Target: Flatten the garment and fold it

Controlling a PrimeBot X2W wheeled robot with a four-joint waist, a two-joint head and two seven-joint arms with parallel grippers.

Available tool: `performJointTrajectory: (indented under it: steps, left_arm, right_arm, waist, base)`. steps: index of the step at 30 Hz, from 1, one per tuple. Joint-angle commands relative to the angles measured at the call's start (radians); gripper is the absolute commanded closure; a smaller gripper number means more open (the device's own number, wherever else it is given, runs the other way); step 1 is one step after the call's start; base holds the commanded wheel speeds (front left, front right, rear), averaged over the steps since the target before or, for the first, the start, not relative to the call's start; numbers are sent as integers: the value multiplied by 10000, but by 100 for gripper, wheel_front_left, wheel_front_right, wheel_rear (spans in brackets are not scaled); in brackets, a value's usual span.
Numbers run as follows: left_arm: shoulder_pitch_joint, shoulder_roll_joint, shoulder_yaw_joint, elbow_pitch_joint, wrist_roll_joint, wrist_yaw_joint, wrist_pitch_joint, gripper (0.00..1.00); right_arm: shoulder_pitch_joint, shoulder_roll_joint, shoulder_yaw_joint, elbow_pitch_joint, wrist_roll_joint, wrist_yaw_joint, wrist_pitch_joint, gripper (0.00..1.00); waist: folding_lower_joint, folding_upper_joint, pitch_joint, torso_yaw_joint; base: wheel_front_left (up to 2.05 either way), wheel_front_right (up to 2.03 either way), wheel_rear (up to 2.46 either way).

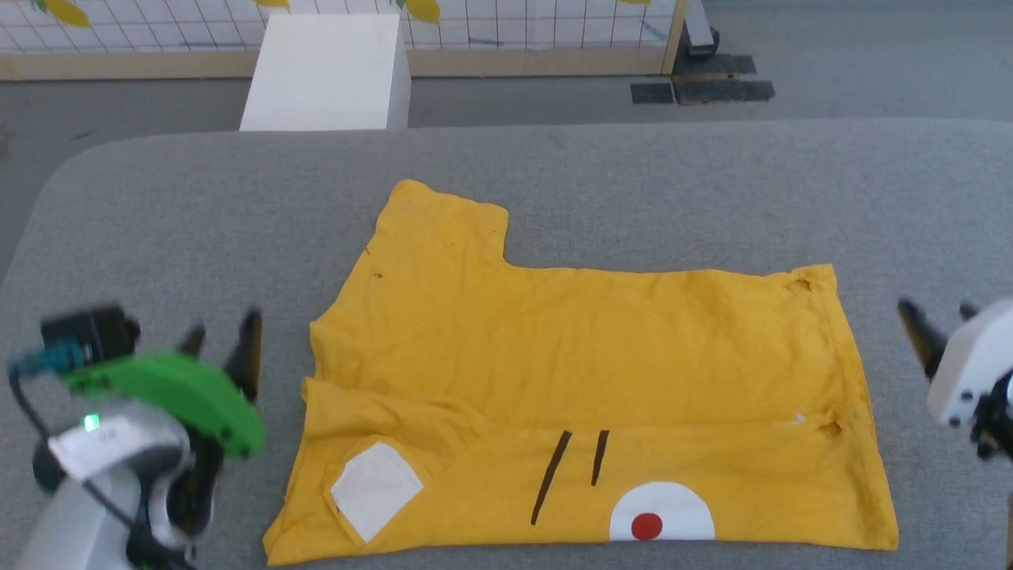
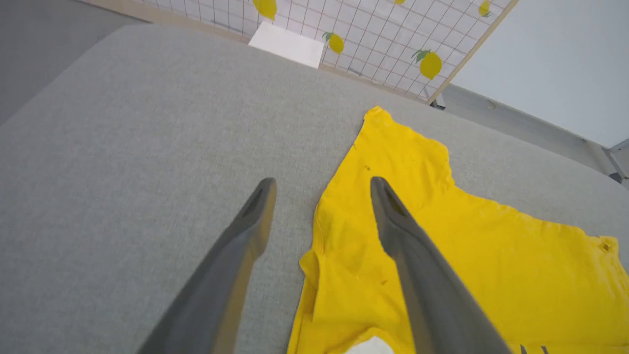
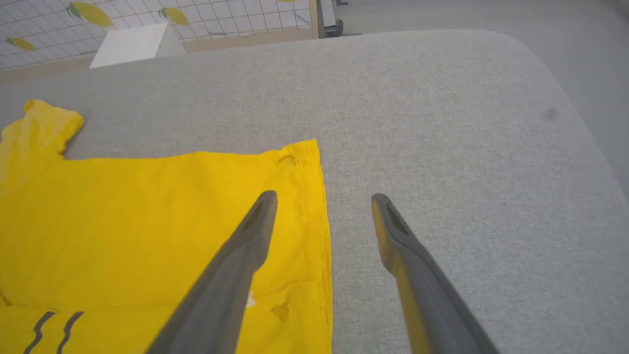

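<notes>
The bright yellow short-sleeved T-shirt (image 1: 586, 340), its near edge folded over, lies on the grey fabric-covered table (image 1: 633, 158). The left gripper (image 1: 223, 336) and right gripper (image 1: 936, 310) flank it, jaws spread, apparently empty.

Bare desk (image 1: 633, 158) runs wide on the shirt's (image 1: 586, 348) left, right and far sides. On the near side only a thin strip of it shows in the head view. The shirt lies low and flat. The left end effector (image 1: 223, 328) hangs over the bare strip near the shirt's left edge, the right end effector (image 1: 935, 310) over the strip to its right. Both have their fingers spread and stand clear of the cloth. Past the desk's far edge a box (image 1: 328, 71) stands before a fence (image 1: 514, 32), well apart from the shirt.
</notes>
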Motion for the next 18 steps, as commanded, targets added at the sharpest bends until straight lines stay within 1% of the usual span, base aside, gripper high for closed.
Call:
performJointTrajectory:
  steps: [1, 4, 7, 10, 13, 16, 18]
  left_arm:
    - [-693, 104, -165, 196, 258, -240, -125, 0]
    - [-1937, 141, -540, 860, 754, -835, -593, 0]
    - [-3083, -58, -888, 1823, 1113, -1414, -1213, 0]
    - [-4024, -328, -1125, 2855, 1219, -1842, -1559, 0]
    - [-5087, -711, -1206, 4060, 1110, -2106, -1672, 0]
    - [-6146, -1077, -1175, 5094, 931, -2214, -1624, 0]
    - [-6863, -1216, -1281, 5776, 929, -2310, -1416, 0]
  right_arm:
    - [-415, 17, 41, 200, -117, -15, -315, 0]
    - [-1128, 78, 245, 685, -252, -15, -676, 0]
    - [-1787, 88, 440, 1150, -313, -15, -907, 0]
    - [-2268, 24, 589, 1499, -369, -15, -1000, 0]
    - [-2641, -63, 634, 1703, -400, -15, -1088, 0]
    - [-2862, -108, 669, 1763, -386, -15, -1128, 0]
    - [-2938, -161, 792, 1754, -388, -15, -1121, 0]
  waist:
    - [0, 0, 226, -84]
    - [0, 0, 560, -218]
    - [0, 0, 1024, -327]
    - [0, 0, 1534, -403]
    - [0, 0, 2061, -415]
    - [0, 0, 2502, -449]
    - [0, 0, 2758, -494]
  base:
    - [0, 0, 0]
    - [0, 0, 0]
    - [0, 0, 0]
    - [0, 0, 0]
    - [0, 0, 0]
    - [0, 0, 0]
    - [0, 0, 0]
